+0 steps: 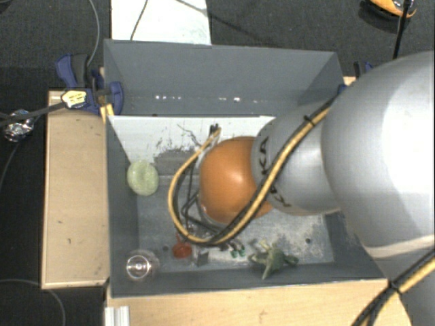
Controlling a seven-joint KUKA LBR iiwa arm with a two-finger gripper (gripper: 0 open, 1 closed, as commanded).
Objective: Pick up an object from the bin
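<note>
- There was one grey bin [122, 202] and one robot arm [380, 155] that reached in from the right.
- The arm had one round orange cover [228, 178] on its wrist, with yellow and black cables [178, 202] looped around it.
- The claw [198, 254] was low down in the bin, under the orange cover and close to the front wall.
- The cover and cables hid most of the claw, so I could not tell if it was open or closed.
- One small red thing [182, 250] lay on the floor just beside the claw, on its left side. It was near the front wall, a bit left of the middle.
- The red thing looked short and roundish, maybe a little wider than tall, and I could not tell which way it pointed.
- One pale green ball [143, 178] sat by the left wall, well apart from the claw.
- One clear cup [139, 265] stood in the front left corner, with its open mouth up.
- One spiky green toy [272, 260] lay near the front wall, to the right of the claw. Its long side ran from low left up to the right.
- A few tiny dark green bits [236, 252] lay between the claw and the green toy.
</note>
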